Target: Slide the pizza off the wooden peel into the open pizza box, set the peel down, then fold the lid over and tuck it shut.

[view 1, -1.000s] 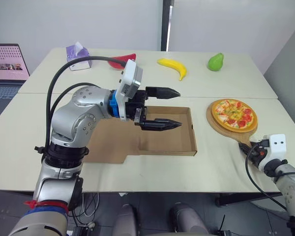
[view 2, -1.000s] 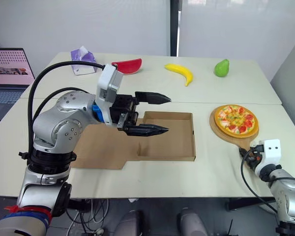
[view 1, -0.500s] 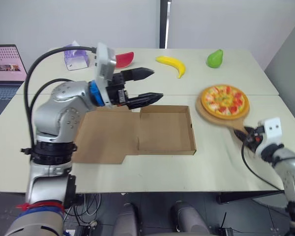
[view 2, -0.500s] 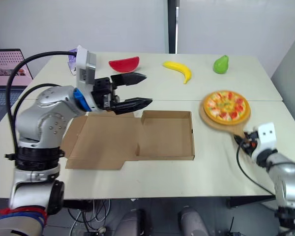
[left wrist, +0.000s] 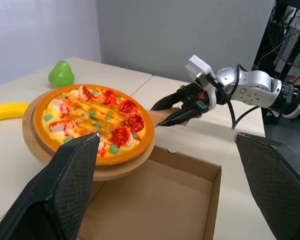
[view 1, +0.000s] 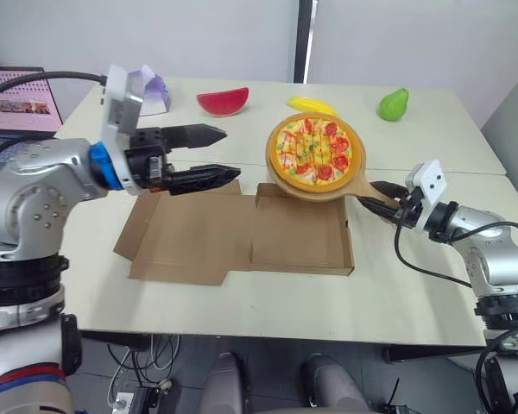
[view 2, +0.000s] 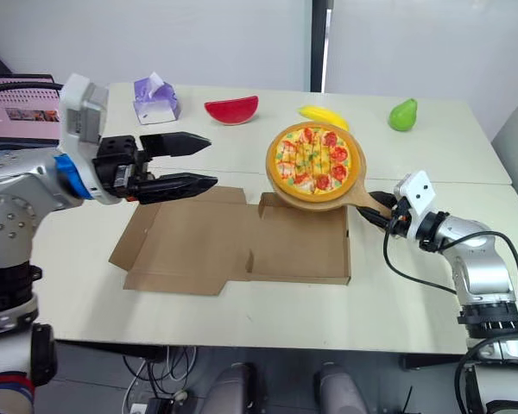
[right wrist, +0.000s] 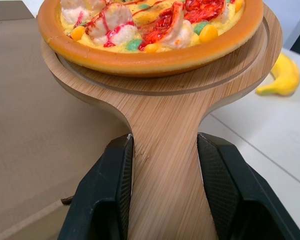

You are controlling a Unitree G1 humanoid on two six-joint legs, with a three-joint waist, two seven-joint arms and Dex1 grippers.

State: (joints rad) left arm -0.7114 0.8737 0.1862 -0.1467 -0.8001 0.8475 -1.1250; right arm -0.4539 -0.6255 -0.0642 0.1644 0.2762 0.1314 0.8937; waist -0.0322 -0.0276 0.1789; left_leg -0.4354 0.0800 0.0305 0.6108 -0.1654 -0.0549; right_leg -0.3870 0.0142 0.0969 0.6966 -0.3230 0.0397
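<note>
Over a pale table (view 1: 432,293) in a white-walled room, the right gripper (view 1: 378,195) was clamped on the handle of the wooden peel (view 1: 321,193). It held the pizza (view 1: 315,148) raised above the far edge of the open pizza box (view 1: 302,240). The left gripper (view 1: 231,153) hovered spread and empty above the flat lid (view 1: 190,237). The slide-off, setting the peel down and closing all seemed left to do.

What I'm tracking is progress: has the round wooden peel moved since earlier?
Yes. The wooden peel moved left, from beside the cardboard box to over its edge.
</note>
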